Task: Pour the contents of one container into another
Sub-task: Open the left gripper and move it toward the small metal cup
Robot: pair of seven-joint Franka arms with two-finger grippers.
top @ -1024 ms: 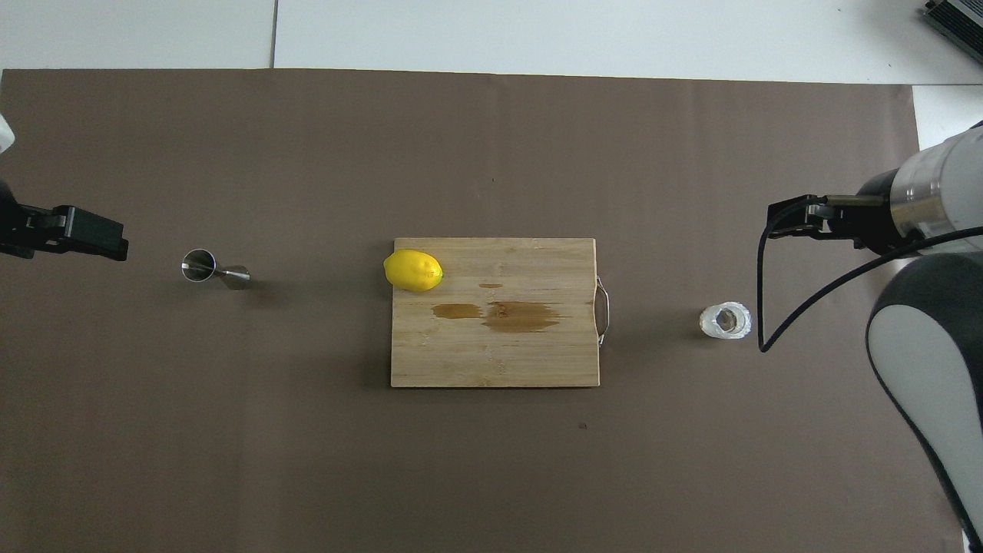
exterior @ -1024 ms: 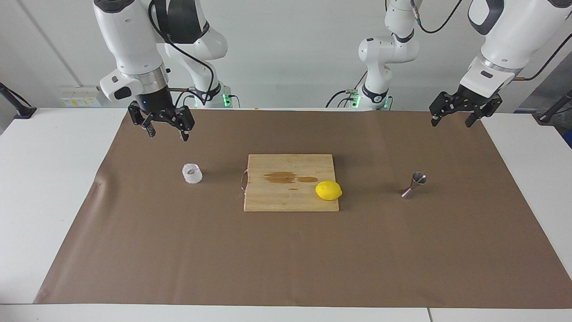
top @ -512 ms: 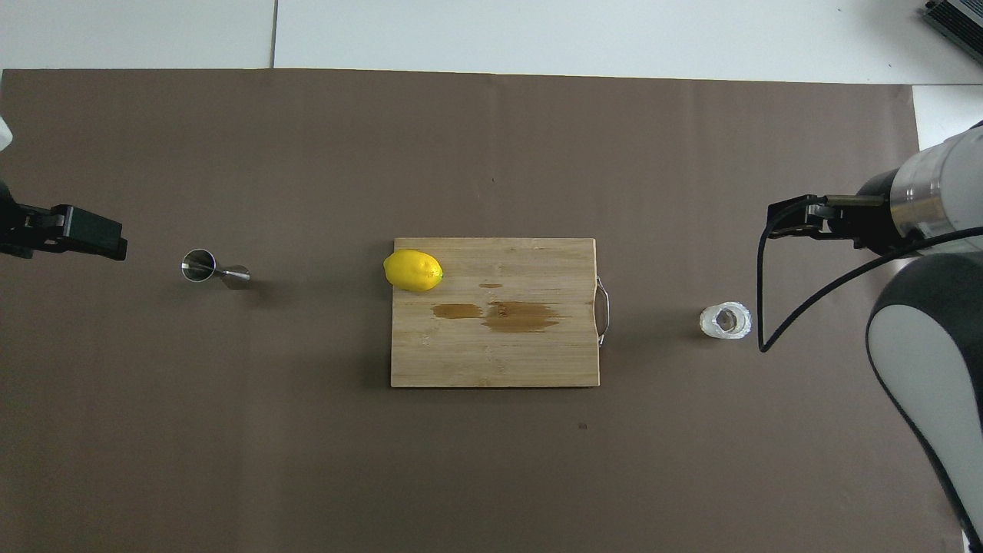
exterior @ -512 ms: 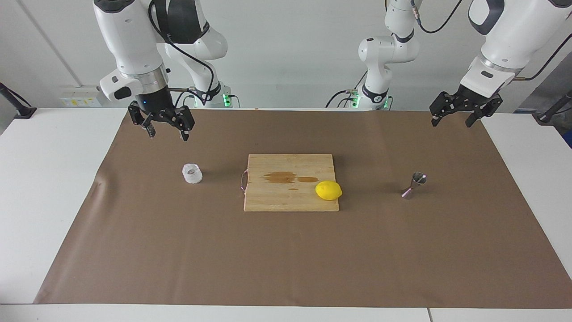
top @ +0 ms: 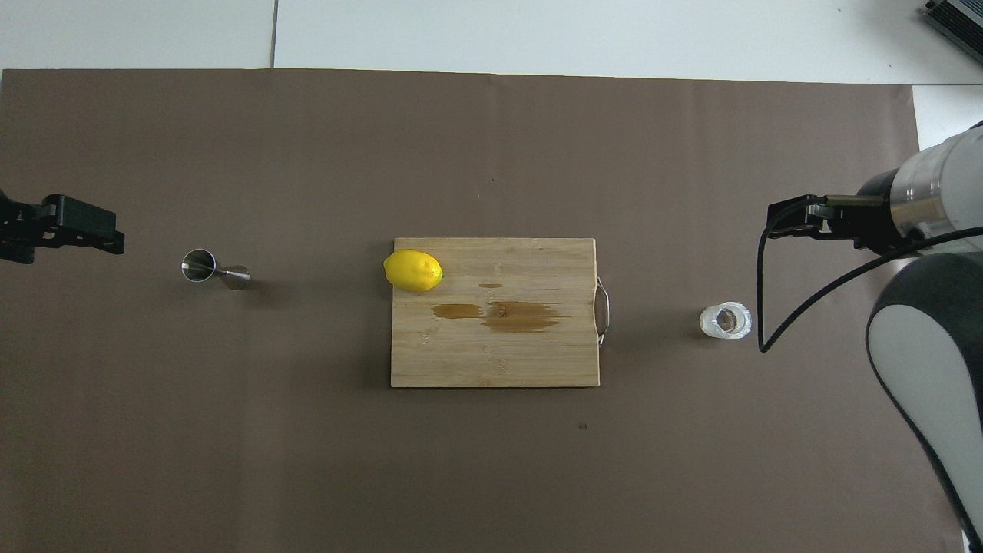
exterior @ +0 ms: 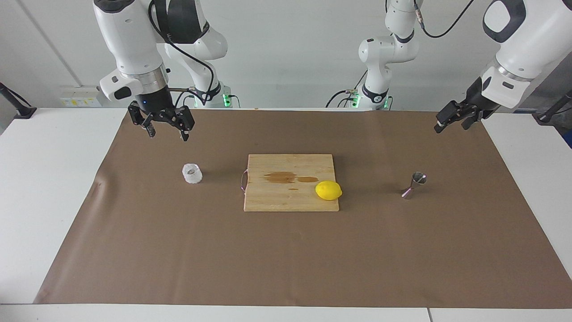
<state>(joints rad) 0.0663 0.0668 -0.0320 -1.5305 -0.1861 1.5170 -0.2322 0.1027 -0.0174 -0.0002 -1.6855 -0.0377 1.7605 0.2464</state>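
Note:
The white textured cup stands on the brown mat toward the right arm's end; it also shows in the overhead view. The steel jigger stands on the mat toward the left arm's end, and shows from above. My right gripper hangs open and empty above the mat, beside the cup and well clear of it; it also shows in the overhead view. My left gripper hangs open and empty above the mat's edge, apart from the jigger; it also shows from above.
A wooden cutting board with a wet stain and a metal handle lies mid-mat between cup and jigger. A yellow lemon sits on its corner toward the jigger. The brown mat covers most of the white table.
My left wrist has turned and its gripper has stayed nearly in place. The right arm, cup and jigger have not moved.

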